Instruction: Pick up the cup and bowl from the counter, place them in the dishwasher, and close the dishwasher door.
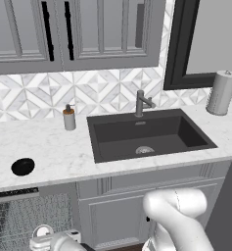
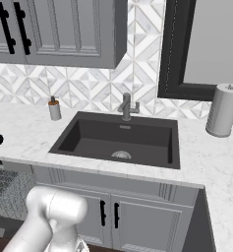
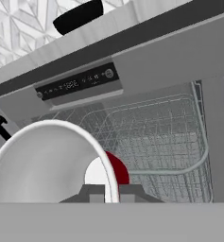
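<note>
In the hand view the gripper (image 3: 111, 193) is pinched on the rim of the cup (image 3: 52, 163) at lower left, before the dishwasher (image 3: 146, 137) rack, so lowering and release seem next, while the bowl (image 1: 23, 166) waits on the counter (image 1: 58, 147) at left.

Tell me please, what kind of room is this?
A home kitchen, most likely: a marble counter with a dark sink and tap, wall cupboards above, and an open dishwasher with a wire rack.
</note>
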